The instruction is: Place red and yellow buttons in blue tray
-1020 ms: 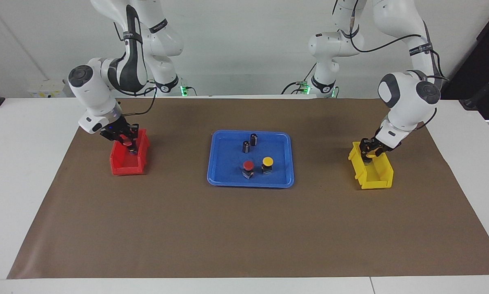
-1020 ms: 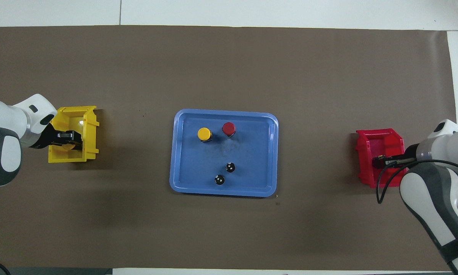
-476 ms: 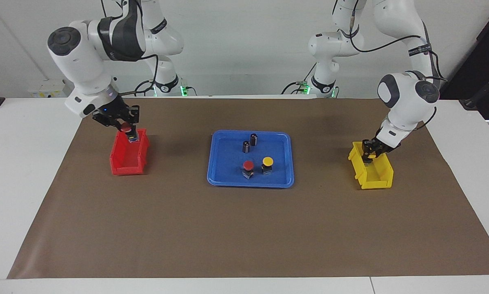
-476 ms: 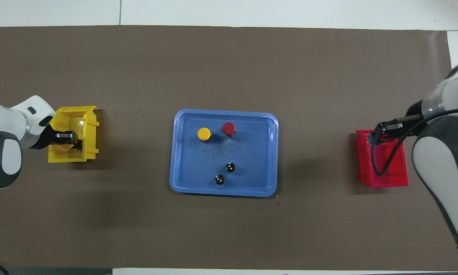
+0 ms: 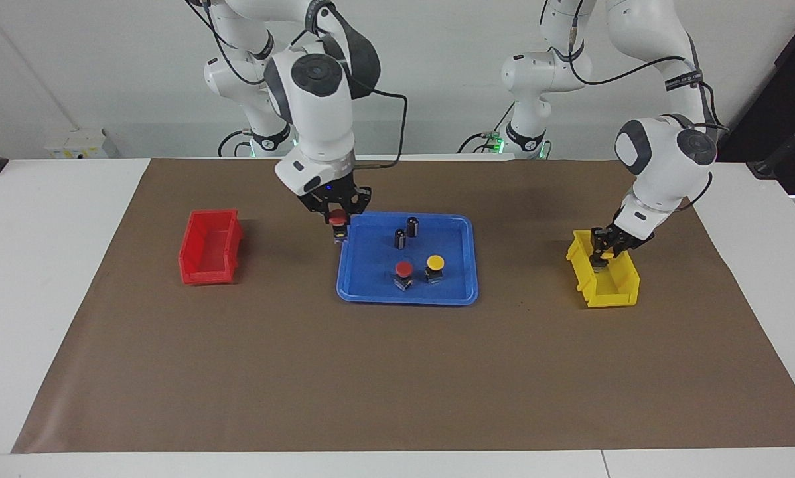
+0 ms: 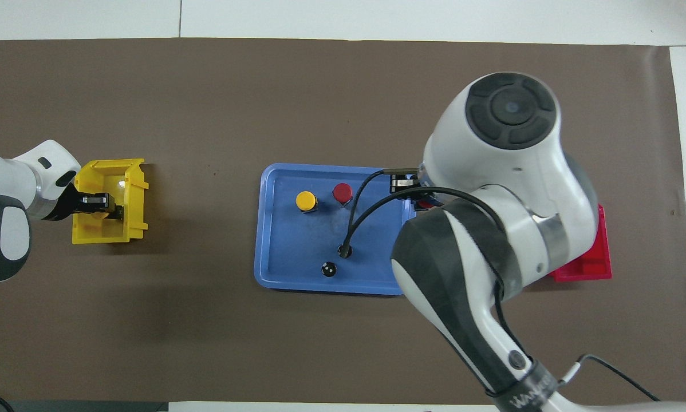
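Observation:
The blue tray lies mid-table. In it stand a red button and a yellow button. My right gripper hangs over the tray's rim at the right arm's end, shut on a second red button. My left gripper reaches into the yellow bin, shut on a yellow button just above the bin's floor. In the overhead view the right arm hides the held red button almost wholly.
Two dark capless cylinders stand in the tray's half nearer the robots. A small red bin sits toward the right arm's end of the brown mat, with nothing showing inside it.
My right gripper lifted the red button out of the red bin and carried it over to the tray's rim. My left gripper closed in the yellow bin.

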Controlling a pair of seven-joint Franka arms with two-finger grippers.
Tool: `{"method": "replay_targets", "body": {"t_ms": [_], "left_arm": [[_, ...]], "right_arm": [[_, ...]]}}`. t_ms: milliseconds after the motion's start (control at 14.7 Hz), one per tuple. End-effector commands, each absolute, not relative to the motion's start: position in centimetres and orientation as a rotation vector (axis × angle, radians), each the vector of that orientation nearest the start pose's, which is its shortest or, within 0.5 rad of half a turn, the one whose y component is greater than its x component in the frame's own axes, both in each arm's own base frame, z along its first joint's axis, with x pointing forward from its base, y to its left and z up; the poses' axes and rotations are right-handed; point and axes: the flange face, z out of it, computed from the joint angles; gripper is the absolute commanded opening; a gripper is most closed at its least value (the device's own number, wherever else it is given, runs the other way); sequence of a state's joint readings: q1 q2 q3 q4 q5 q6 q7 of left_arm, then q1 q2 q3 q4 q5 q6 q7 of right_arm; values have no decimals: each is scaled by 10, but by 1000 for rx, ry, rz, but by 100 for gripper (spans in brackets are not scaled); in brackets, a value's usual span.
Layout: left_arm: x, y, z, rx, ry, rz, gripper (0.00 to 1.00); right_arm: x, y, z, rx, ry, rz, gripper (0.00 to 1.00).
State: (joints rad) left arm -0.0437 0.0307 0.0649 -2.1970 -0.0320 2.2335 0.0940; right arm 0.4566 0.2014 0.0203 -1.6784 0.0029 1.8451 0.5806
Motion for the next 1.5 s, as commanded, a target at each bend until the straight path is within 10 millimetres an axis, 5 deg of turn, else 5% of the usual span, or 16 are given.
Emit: {"method": "replay_targets", "body": {"t_ms": [0,272,612,816,1088,1156,1292,1428], "left_arm": [[545,15,388,-3151,105,13,1],[564,11,450,-3128,134,92,1],[569,9,539,-3128,132,109,1],[568,7,553,-3128,134,85,1],[565,-14,543,-3127,149,46,1],[557,-44,535,-3127,145,31,1],[548,-98,522,-3131,81,10,1],[539,-157,512,-3135,38,20,1]], "right_arm": [[557,269,472,-3117,230,53,16],[547,281,420,-3123,211,68,16],[541,282,379,-3122,205,61,17],[544,284,356,-3123,207,63,17],[544,295,339,-3122,202,59,20],[545,294,339,-3121,202,55,32],[556,288,353,-3121,220,40,100],[573,281,387,-3117,242,0,100]]}}
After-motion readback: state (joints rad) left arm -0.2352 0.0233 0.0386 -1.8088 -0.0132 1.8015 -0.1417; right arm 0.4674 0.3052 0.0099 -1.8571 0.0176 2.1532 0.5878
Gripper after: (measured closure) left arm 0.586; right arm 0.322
